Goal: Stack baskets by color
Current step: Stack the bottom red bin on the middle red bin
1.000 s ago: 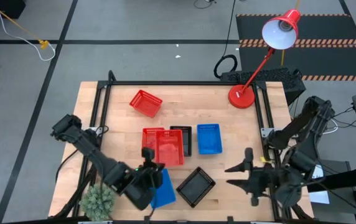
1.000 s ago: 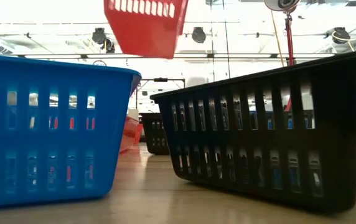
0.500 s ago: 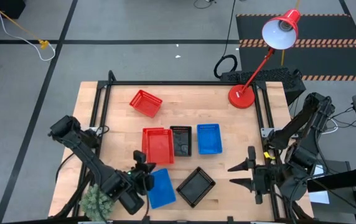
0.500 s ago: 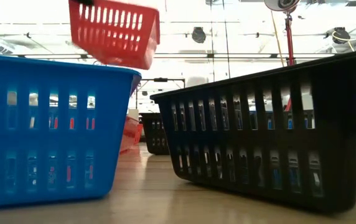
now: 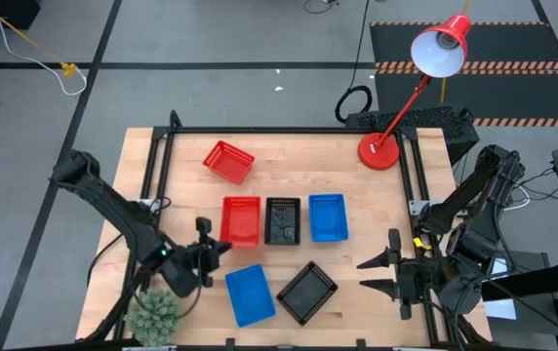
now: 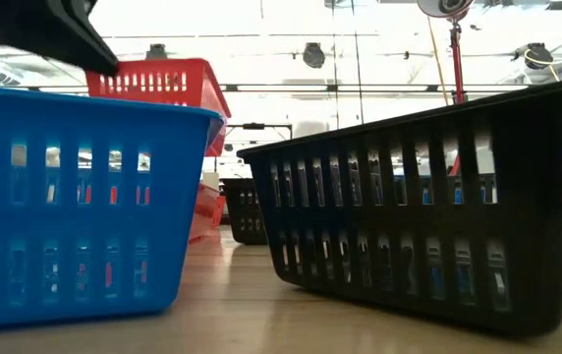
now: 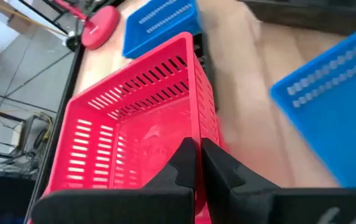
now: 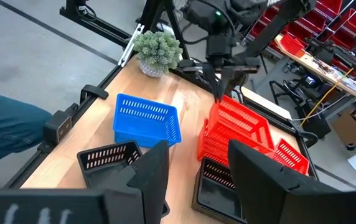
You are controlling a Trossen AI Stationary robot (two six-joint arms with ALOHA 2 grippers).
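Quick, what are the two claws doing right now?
Left gripper: jaws shut on the rim of a red basket.
Right gripper: jaws open, holding nothing, waiting at the table's edge.

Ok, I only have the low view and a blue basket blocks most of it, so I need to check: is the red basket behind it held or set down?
Observer: Held. The left hand is shut on the rim of the upper red basket.
Operator: Is anything under it?
Observer: Yes, it is just above the lower red basket, in the middle row.
Operator: And the right arm?
Observer: The right hand hangs open by the table's right edge, holding nothing.
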